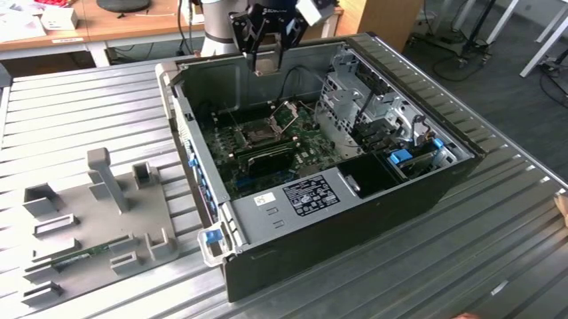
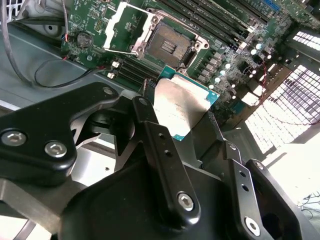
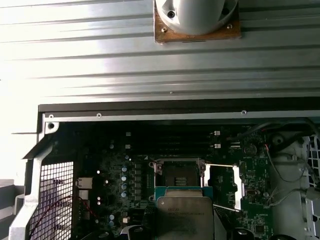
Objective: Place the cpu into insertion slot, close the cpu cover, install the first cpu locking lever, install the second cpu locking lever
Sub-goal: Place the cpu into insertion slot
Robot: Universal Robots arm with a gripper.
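My gripper (image 1: 265, 61) hangs above the rear of the open computer case (image 1: 443, 179), shut on the cpu (image 2: 182, 102), a flat square chip with a pale metal top and green edge. In the second wrist view the black fingers (image 2: 159, 142) clamp the chip from both sides. The insertion slot (image 2: 170, 46) lies open and dark on the green board, below and ahead of the chip and apart from it. It also shows in the exterior view as the insertion slot (image 1: 257, 136). The cpu cover (image 2: 119, 25) is flipped open beside the slot. In the first wrist view the cpu (image 3: 184, 215) sits just short of the insertion slot (image 3: 179, 175), with the cpu cover (image 3: 224, 185) standing open to one side.
Long black memory slots (image 2: 225, 27) run beside the socket. Loose cables (image 2: 30, 65) lie on the case floor. A silver drive cage (image 1: 373, 113) fills the case's side on the exterior view's right. A grey fixture plate (image 1: 98, 219) with upright blocks lies on the slatted metal table (image 1: 497, 266).
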